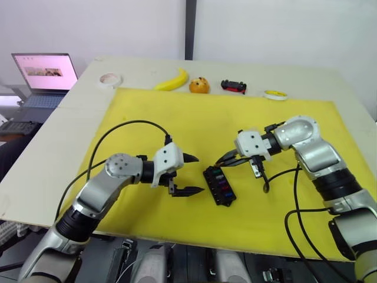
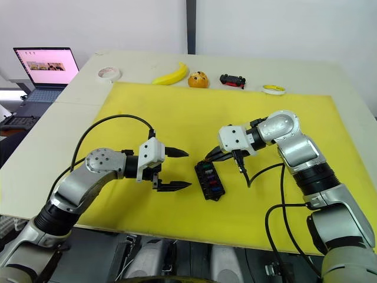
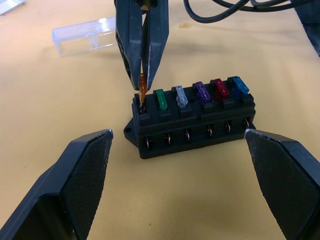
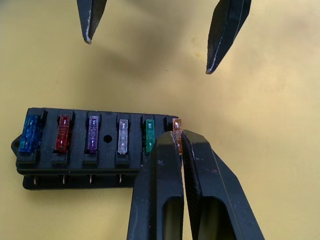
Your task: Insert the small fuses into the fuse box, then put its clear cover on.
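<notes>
The black fuse box (image 1: 219,186) lies on the yellow mat (image 1: 177,118) between my two grippers. Five small fuses sit in its top row: green (image 3: 160,99), grey (image 3: 181,96), purple (image 3: 201,92), red (image 3: 220,88) and blue (image 3: 239,86). My right gripper (image 4: 175,142) is shut on an orange-brown fuse (image 4: 176,126). It holds the fuse at the end slot beside the green one, standing higher than the rest. My left gripper (image 1: 199,174) is open just left of the box, holding nothing. The clear cover (image 3: 85,40) lies on the mat beyond the box.
Along the far edge of the mat are a banana (image 1: 172,81), an orange fruit (image 1: 199,85), a red-and-black toy car (image 1: 234,86) and a yellow roll (image 1: 275,94). A tape roll (image 1: 110,79) and a laptop (image 1: 46,73) are at the far left.
</notes>
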You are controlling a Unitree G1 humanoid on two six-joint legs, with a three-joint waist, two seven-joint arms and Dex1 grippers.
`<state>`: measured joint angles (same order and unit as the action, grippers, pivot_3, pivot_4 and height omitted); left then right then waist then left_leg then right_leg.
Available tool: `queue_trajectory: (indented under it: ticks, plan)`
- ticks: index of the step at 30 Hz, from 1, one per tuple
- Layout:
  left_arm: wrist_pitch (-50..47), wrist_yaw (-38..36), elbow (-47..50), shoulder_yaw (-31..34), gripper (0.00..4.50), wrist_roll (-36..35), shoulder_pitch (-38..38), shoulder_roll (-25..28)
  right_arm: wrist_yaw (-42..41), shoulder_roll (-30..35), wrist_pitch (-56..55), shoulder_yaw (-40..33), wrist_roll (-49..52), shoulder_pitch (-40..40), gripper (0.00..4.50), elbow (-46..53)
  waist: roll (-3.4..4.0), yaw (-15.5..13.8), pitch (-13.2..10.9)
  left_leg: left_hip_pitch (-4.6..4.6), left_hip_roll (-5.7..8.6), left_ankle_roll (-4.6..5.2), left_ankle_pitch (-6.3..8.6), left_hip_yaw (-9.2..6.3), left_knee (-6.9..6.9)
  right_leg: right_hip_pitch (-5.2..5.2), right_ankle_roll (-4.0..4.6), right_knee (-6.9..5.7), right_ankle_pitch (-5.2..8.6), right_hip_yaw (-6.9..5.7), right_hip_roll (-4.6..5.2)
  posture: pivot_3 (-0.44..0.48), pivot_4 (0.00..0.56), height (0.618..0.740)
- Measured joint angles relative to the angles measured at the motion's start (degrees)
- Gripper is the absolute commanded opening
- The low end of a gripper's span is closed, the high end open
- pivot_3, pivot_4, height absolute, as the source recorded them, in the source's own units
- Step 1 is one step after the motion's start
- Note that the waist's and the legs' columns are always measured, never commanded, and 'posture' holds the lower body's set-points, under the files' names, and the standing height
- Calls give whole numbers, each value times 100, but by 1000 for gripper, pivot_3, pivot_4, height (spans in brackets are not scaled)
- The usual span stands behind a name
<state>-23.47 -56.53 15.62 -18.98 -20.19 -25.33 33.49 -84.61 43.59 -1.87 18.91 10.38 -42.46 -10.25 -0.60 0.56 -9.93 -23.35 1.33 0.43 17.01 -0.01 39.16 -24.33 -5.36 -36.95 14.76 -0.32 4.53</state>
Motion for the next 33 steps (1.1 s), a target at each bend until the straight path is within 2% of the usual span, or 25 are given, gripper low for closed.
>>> queue_trajectory:
  ticks: [14,33]
  plan:
    - [1,-4,0,0,4427,103,-17,-51,10,-20,305,-5,37,96,0,342,0,1,0,0,1,-1,-1,0,1,0,0,-3,0,0,0,0,150,740]
    - [51,-73,-34,0,4427,234,-13,-116,108,-140,113,-3,-232,119,0,106,0,2,0,1,2,-7,-4,0,1,-1,0,-6,0,0,-1,0,150,740]
